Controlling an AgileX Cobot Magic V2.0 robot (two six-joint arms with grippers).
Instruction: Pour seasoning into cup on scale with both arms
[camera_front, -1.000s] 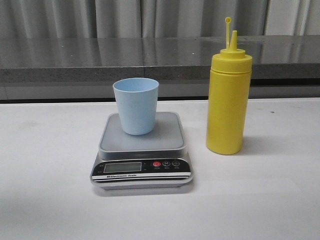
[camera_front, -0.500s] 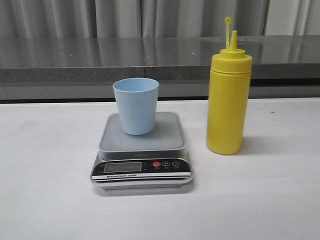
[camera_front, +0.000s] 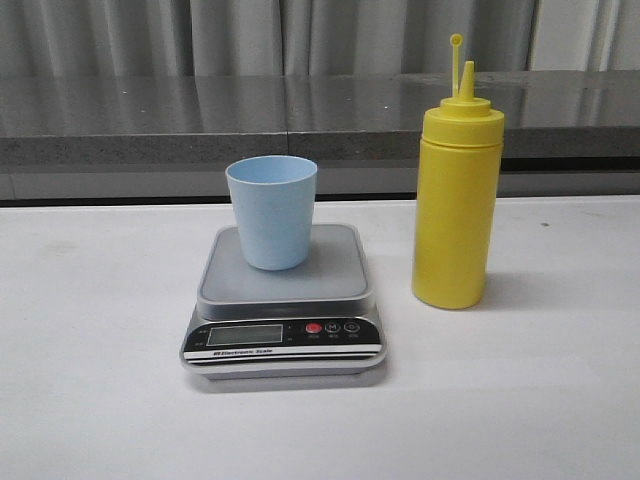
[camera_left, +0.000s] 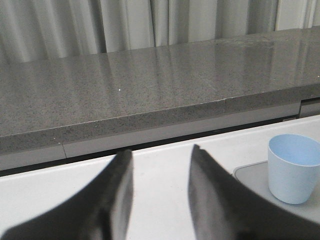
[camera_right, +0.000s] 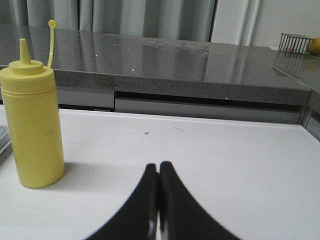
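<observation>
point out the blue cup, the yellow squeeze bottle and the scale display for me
blue cup (camera_front: 272, 215): front view, on the middle of its outer wall
yellow squeeze bottle (camera_front: 455, 215): front view, on the middle of its body
scale display (camera_front: 245, 335): front view, on the LCD window in the front panel

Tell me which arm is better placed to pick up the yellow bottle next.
Probably the right arm: the seasoning bottle stands on the robot's right, and the right gripper faces it, though shut. The left gripper is open near the cup.
</observation>
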